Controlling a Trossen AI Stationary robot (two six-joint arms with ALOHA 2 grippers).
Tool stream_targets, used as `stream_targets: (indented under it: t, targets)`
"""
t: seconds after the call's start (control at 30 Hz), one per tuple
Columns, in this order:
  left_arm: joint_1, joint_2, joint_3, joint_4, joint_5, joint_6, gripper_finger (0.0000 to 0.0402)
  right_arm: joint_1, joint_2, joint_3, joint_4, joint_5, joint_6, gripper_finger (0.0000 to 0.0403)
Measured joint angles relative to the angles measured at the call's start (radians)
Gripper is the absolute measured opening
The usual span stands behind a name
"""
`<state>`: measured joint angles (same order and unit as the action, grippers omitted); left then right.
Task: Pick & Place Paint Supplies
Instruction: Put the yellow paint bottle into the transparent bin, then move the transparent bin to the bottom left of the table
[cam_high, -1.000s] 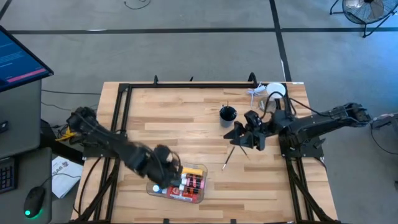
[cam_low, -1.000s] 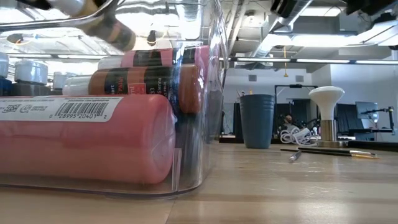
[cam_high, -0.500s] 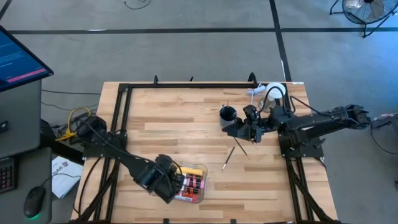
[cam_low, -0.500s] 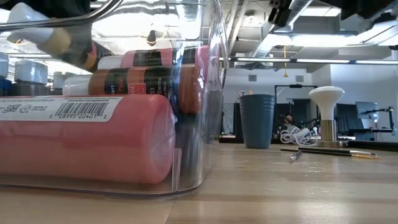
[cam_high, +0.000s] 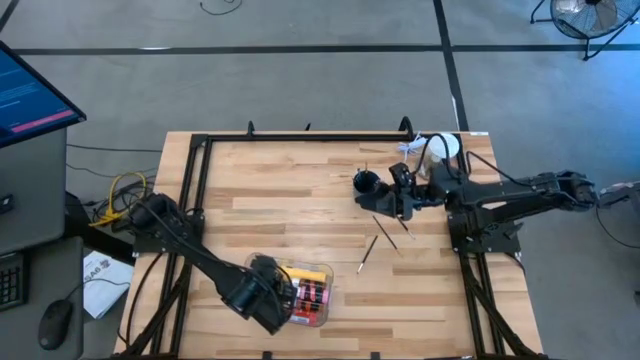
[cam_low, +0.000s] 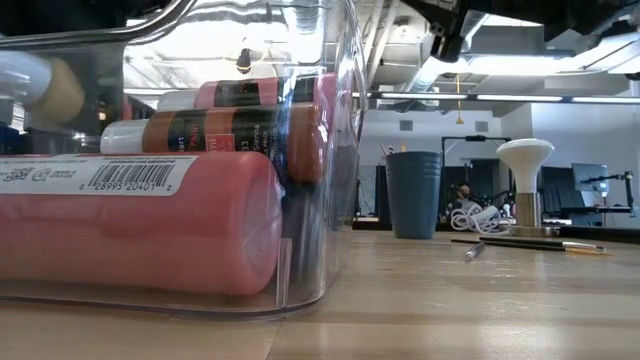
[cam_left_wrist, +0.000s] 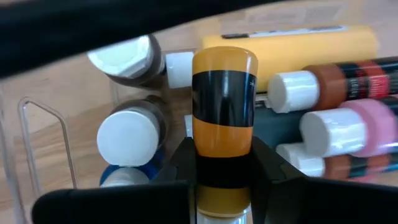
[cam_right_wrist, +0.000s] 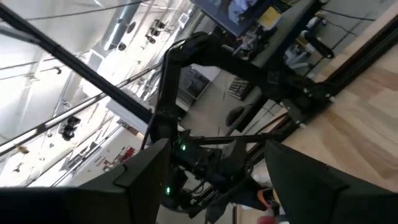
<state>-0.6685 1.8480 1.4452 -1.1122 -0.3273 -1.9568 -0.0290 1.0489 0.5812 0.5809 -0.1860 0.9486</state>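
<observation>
A clear bin (cam_high: 322, 318) near the table's front edge holds paint supplies: a big yellow bottle (cam_left_wrist: 292, 43), brown (cam_left_wrist: 348, 78) and pink (cam_left_wrist: 367, 127) tubes, and white-capped bottles (cam_left_wrist: 127, 137). My left gripper (cam_high: 270, 295) hangs over the bin's left end, shut on an orange-and-black paint bottle (cam_left_wrist: 224, 99). My right gripper (cam_high: 385, 202) stands open and holds nothing, raised beside a dark cup (cam_high: 366, 182). Three thin brushes (cam_high: 388, 232) (cam_high: 367, 255) lie flat on the table by the right gripper. My left gripper pinches the orange-and-black bottle between its two fingers (cam_left_wrist: 186, 165), on the bottle's sides (cam_left_wrist: 224, 165) near its white-capped end. The fingers slant steeply down from above. The bottle sticks out beyond them, its flat end down toward the bin; I cannot tell whether it touches the bin's contents.
In the low view the bin's wall (cam_low: 335, 200) and a big pink tube (cam_low: 130, 230) fill the foreground. A white-topped object (cam_high: 445, 147) and cables sit at the far right corner. A black frame (cam_high: 300, 137) runs along the far and left sides of the table.
My left gripper has gone down and toward the table's near edge, carrying the bottle lower over the bin's left end. My right gripper has drifted toward the far edge, nearer the dark cup, staying open.
</observation>
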Motion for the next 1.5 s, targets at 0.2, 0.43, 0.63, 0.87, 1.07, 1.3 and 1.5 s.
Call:
stream_targets:
  t: [0.2,0.43,0.63,0.87,1.07,1.3,1.5]
  targets:
    - [0.000,0.032,0.000,-0.003,0.023,0.016,0.0035,-0.027,0.000,0.000,-0.002,0.001,0.012,0.0255]
    - [0.002,0.035,-0.001,-0.028,0.020,0.034,0.0037,-0.005,0.000,0.000,-0.002,0.001,0.013,0.0255]
    - [0.002,0.069,-0.018,-0.024,0.043,0.037,0.0037,0.004,0.000,0.000,-0.002,0.001,0.011,0.0255]
    - [0.002,0.091,-0.018,0.006,0.065,0.067,0.0070,0.019,0.000,0.000,-0.002,0.000,0.010,0.0255]
    - [0.002,0.084,-0.018,0.020,0.054,0.072,0.0100,0.025,0.000,0.000,-0.007,0.000,-0.002,0.0255]
    - [0.002,0.080,-0.019,0.021,0.043,0.084,0.0108,0.025,0.000,0.000,-0.007,0.000,-0.005,0.0255]
    - [0.002,0.035,-0.018,0.012,-0.012,0.094,0.0106,0.031,0.000,0.000,-0.006,0.000,-0.005,0.0255]
